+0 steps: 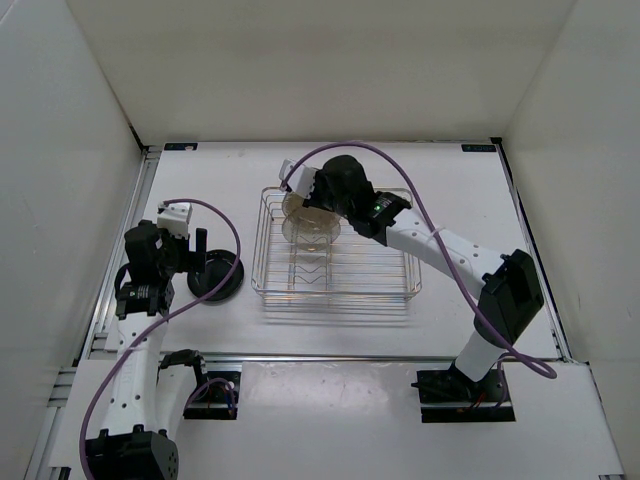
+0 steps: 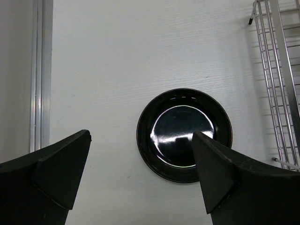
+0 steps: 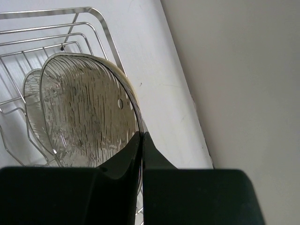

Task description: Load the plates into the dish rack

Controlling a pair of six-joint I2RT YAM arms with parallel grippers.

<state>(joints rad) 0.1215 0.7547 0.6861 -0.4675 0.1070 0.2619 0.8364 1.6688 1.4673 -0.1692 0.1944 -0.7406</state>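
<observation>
On the left, my left gripper (image 2: pixel 140 136) hangs with its jaws spread wide above the glossy black plate (image 2: pixel 183 133). That plate lies flat on the table (image 2: pixel 117 56), just left of the dish rack (image 1: pixel 380 285). In the rack's far-left corner, my right gripper (image 3: pixel 142 137) is pinched tight on the rim of a smoky-grey plate (image 3: pixel 89 112), upright beside another grey plate (image 3: pixel 32 101).

White table (image 1: pixel 480 200), matte, walls on 3 sides. Directly on it: glossy black plate (image 1: pixel 216 277) lying flat, face up, left of centre; chrome wire dish rack (image 1: pixel 350 293) to its right, approx. mid-table, near the plate but not touching. Along the table's left edge runs an alu rail (image 1: pixel 120 260). Arm base mounts at near edge, L (image 1: pixel 212 392) & R (image 1: pixel 465 395).
</observation>
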